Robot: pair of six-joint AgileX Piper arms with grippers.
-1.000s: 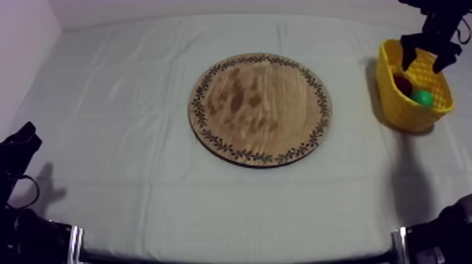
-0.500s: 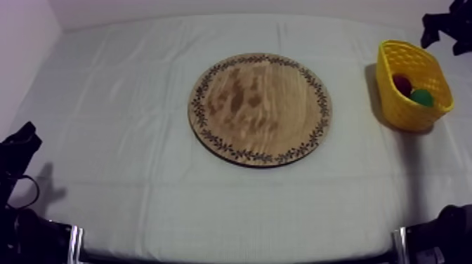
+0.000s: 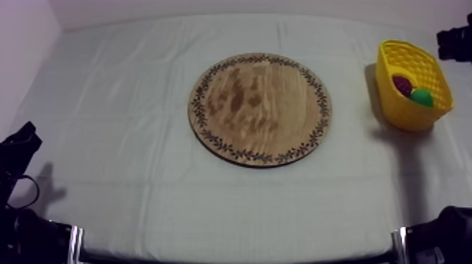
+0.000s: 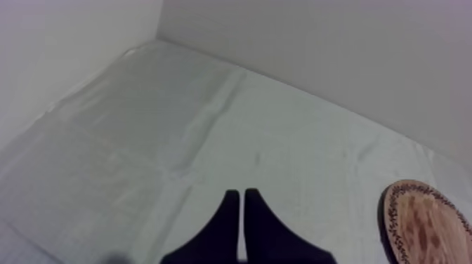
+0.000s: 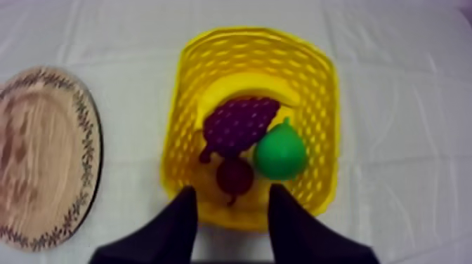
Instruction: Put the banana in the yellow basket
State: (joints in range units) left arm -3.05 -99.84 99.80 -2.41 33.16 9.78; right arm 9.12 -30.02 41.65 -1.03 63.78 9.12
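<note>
The round wooden board [image 3: 260,109] lies mid-table with nothing on it. The yellow basket [image 3: 414,105] stands at the right; in the right wrist view the basket [image 5: 309,91] holds a bunch of grapes [image 5: 239,125], a green pear [image 5: 279,153] and a small red fruit [image 5: 234,175]. A smooth yellow curve that looks like the banana [image 5: 239,90] lies under the grapes. My right gripper [image 5: 232,191] hangs above the basket's near rim, open, nothing between its fingers. My left gripper [image 4: 242,193] is shut over bare cloth, low at the left [image 3: 21,144].
My right arm [image 3: 455,42] shows at the top view's upper right edge, just beyond the basket. The board's rim [image 4: 393,218] lies off to one side of my left gripper. Grey-white cloth covers the table around the board.
My right gripper has lifted off the basket and drawn back toward the upper right edge. Its fingers have come closer together. The left arm has not moved.
</note>
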